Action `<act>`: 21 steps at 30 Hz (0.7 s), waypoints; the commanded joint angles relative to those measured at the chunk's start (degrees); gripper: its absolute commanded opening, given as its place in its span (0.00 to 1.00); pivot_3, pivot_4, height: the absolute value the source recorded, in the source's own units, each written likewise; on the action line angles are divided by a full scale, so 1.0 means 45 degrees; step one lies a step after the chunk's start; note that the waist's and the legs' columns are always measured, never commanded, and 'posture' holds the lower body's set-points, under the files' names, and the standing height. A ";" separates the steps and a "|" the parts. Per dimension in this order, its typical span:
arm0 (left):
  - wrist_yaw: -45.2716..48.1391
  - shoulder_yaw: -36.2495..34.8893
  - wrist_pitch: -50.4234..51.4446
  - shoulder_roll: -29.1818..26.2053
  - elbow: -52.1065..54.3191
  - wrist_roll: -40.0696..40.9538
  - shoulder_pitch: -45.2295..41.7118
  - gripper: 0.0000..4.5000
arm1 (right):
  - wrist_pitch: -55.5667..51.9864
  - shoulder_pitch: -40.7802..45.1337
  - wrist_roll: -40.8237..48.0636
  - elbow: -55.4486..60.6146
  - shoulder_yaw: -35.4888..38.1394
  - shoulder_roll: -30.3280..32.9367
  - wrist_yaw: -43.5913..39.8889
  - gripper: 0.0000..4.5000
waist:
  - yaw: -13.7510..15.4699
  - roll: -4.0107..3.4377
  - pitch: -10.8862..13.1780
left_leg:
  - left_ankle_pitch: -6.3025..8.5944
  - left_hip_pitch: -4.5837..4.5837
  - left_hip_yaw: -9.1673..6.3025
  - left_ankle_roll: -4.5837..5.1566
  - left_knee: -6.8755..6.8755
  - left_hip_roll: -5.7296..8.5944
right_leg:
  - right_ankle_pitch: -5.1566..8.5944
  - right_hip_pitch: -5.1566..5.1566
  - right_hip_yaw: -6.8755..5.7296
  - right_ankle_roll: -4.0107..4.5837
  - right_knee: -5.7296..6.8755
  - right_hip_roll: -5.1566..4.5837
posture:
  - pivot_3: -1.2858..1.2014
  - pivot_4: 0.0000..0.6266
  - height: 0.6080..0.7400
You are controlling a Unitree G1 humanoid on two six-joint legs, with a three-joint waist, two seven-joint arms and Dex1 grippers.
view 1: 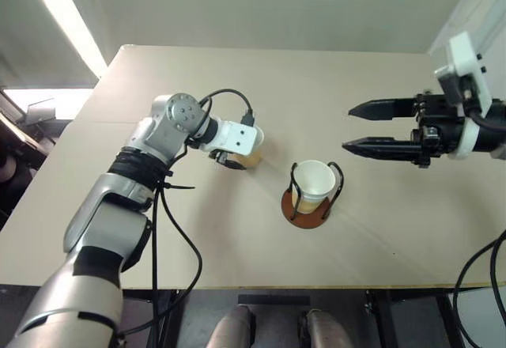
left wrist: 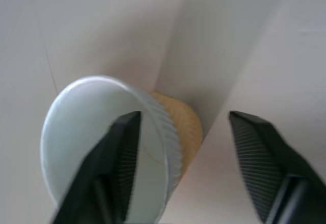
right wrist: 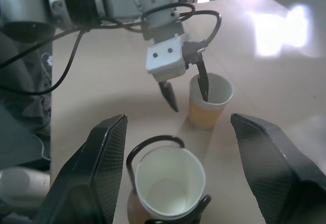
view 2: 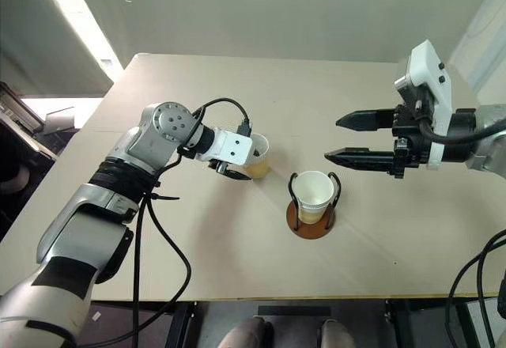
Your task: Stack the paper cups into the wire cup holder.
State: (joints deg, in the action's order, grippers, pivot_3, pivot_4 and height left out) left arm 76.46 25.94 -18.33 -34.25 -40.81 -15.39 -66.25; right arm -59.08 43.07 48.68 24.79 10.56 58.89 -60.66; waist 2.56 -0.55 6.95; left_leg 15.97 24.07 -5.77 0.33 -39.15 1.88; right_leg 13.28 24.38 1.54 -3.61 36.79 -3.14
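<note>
1. A loose paper cup point(right wrist: 208, 103) stands upright on the tan table point(view 1: 158, 229), just to the robot's left of the wire cup holder point(view 1: 309, 202).
2. The left gripper point(right wrist: 186, 88) straddles this cup's rim: one finger point(left wrist: 119, 152) reaches inside the cup, the other finger point(left wrist: 265, 155) hangs outside the wall, with a gap still showing between that finger and the cup.
3. Its jaws are spread and do not pinch the wall.
4. The holder's reddish-brown base carries a nested cup point(view 1: 313, 183) between its two black wire loops.
5. The right gripper point(view 1: 356, 128) hovers above the table on the holder's right, its fingers parted and empty, pointing toward the left arm.
</note>
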 commanded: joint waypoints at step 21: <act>0.3563 -0.0762 0.4476 -0.1417 0.4902 0.4978 -0.1356 0.00 | 0.4912 -0.0339 -0.2139 -0.3273 -0.0722 0.1825 -0.5037 0.75 | 0.0062 0.0001 -0.0001 | 0.0005 0.0015 0.0011 0.0010 -0.0013 -0.0001 | 0.0000 0.0007 0.0001 0.0001 0.0020 0.0000 | 0.52 0.24 1.00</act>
State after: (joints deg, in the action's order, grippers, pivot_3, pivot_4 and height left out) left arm 90.51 23.36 -1.59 -39.84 -23.06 3.29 -70.53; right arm -38.42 40.95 39.56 10.18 7.04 65.86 -81.82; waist 2.83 -0.54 6.94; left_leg 16.00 24.13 -5.71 0.37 -39.20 1.88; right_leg 13.28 24.41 1.55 -3.61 36.88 -3.14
